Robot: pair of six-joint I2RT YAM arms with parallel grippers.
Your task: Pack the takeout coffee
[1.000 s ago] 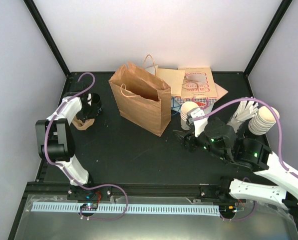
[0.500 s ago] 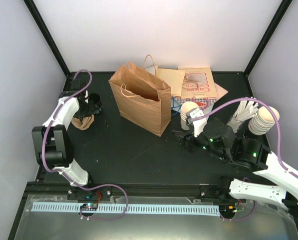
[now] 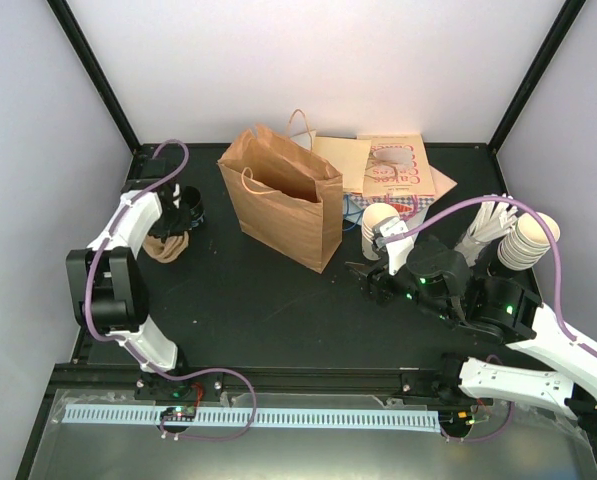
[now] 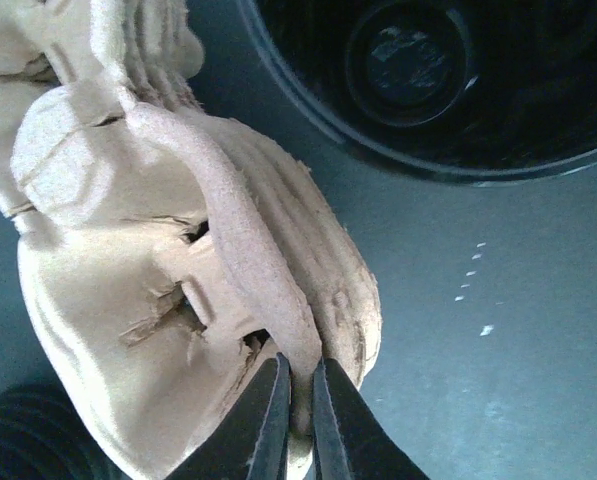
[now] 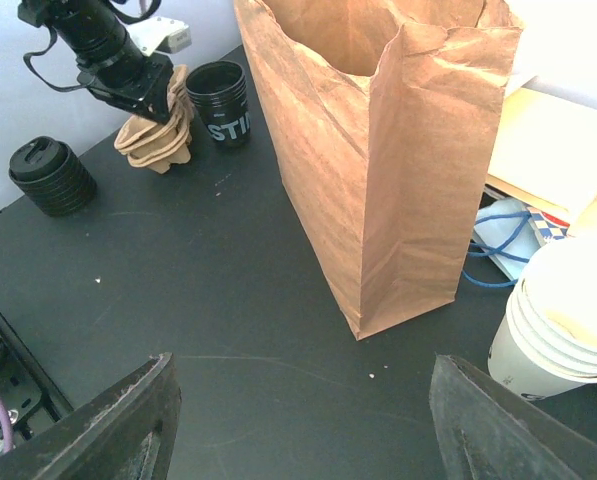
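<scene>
No single takeout coffee cup shows in any view. My left gripper [image 4: 300, 365] is shut on a ridge of a tan moulded-pulp cup carrier [image 4: 128, 250] at the table's far left. The top view shows that carrier [image 3: 166, 245] under the left gripper [image 3: 168, 232], and the right wrist view shows the same pair, carrier [image 5: 158, 135] and left gripper [image 5: 128, 85]. An open brown paper bag [image 3: 283, 195] stands upright in the middle. My right gripper [image 5: 298, 420] hangs open and empty over bare table, right of the bag [image 5: 378, 150].
A black cup [image 5: 220, 100] stands by the carrier, with a stack of black lids [image 5: 50, 178] nearer the left wall. Nested cream cups [image 5: 568, 320] stand right of the bag, and another stack [image 3: 528, 240] with white cutlery [image 3: 488, 225] sits at far right. Flat paper packs [image 3: 398, 165] lie behind.
The left arm's elbow has shifted a little while its gripper stays on the carrier. The right arm, the bag and the cups have not moved.
</scene>
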